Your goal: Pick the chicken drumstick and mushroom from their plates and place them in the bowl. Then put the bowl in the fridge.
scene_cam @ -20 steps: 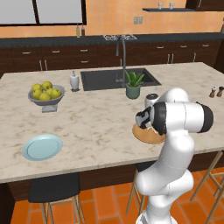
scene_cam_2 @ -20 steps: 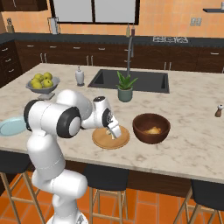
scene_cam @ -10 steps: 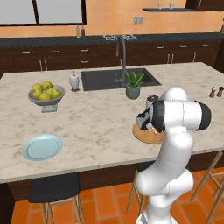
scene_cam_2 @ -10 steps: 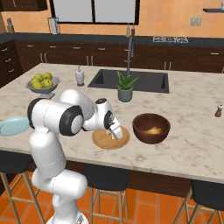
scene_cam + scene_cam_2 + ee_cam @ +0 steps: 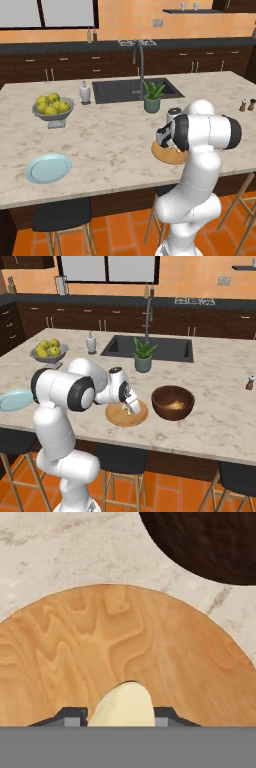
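In the hand view the end effector (image 5: 120,716) is bracketing the mushroom (image 5: 122,707) on the wooden plate (image 5: 75,647), jaws narrowed close against its sides; a firm grip is unconfirmed. The bowl (image 5: 210,542) is lying at one o'clock, just off the plate's rim.

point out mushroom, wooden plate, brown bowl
mushroom (image 5: 122,704): hand view, on its pale cap between the finger tips.
wooden plate (image 5: 116,417): right base view, on its bare left part.
brown bowl (image 5: 162,406): right base view, on its dark outer wall, left side.
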